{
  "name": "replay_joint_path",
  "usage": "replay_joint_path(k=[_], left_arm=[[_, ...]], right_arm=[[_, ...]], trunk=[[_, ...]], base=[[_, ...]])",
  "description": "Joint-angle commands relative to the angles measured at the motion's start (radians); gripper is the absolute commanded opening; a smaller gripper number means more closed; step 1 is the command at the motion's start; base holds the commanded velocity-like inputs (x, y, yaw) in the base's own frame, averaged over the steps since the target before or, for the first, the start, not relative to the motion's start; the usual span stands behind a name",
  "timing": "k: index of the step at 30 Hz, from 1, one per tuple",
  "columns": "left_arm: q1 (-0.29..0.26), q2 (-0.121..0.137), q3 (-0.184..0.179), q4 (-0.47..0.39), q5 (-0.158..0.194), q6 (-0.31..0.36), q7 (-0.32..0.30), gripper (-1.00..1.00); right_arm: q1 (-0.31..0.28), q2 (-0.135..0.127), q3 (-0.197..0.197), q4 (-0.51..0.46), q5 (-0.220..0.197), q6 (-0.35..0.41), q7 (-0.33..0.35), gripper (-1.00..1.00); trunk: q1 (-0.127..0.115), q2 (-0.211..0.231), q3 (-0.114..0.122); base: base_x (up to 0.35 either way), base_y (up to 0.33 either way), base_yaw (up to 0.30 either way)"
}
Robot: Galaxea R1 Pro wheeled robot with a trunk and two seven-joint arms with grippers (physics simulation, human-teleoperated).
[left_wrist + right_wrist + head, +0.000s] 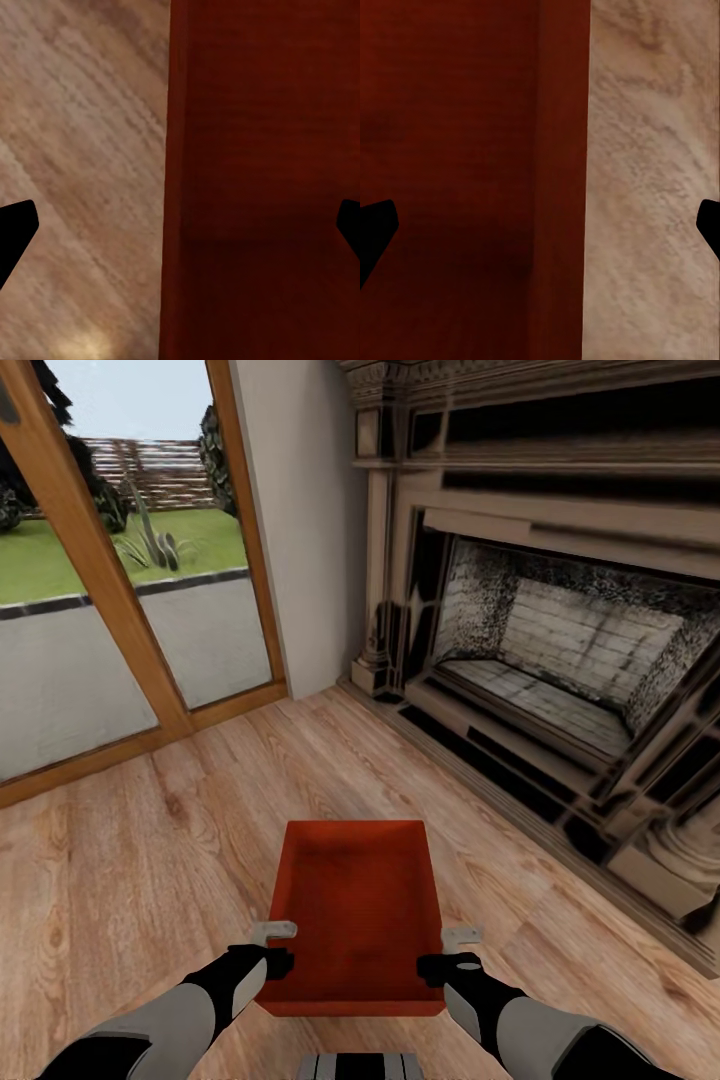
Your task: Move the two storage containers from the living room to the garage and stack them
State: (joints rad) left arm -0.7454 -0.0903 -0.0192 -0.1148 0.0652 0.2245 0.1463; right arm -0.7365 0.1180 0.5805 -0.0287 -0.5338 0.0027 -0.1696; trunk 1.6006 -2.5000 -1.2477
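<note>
Orange-red rectangular open plastic bin (355,905) sits between your two claws, held above the light wood plank floor (150,840). Your left claw (275,932) straddles the bin's left wall, one finger inside and one outside; your right claw (460,937) straddles the right wall likewise. Whether either claw actually pinches its wall, you cannot tell. Ahead of the right claw stands the dark fireplace (560,640); ahead of the left, the wood-framed glass door (120,610).
</note>
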Motion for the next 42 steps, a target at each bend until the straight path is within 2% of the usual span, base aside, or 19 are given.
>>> replay_joint_path(k=[1,20,29,42], left_arm=[[0.000,0.000,-0.002,-0.002,0.007,0.006,0.004,1.00],[0.000,0.000,-0.003,-0.003,0.008,0.009,0.007,1.00],[0.000,-0.002,-0.003,-0.003,0.007,0.010,0.010,1.00],[0.000,-0.003,-0.002,-0.003,0.007,0.008,0.010,1.00]], right_arm=[[0.000,0.000,0.009,0.000,-0.009,0.000,-0.004,1.00],[-0.001,0.000,0.009,0.000,-0.009,0.000,-0.004,1.00],[0.000,0.000,0.009,0.000,-0.009,0.000,-0.004,1.00],[0.000,0.000,0.009,0.000,-0.009,0.002,-0.004,1.00]], trunk=[[0.000,0.000,-0.001],[0.000,0.000,-0.001],[0.000,0.000,-0.001],[0.000,0.000,-0.001]], base=[[0.000,0.000,0.000],[0.002,0.000,0.000],[0.204,0.027,0.000],[0.009,0.001,0.000]])
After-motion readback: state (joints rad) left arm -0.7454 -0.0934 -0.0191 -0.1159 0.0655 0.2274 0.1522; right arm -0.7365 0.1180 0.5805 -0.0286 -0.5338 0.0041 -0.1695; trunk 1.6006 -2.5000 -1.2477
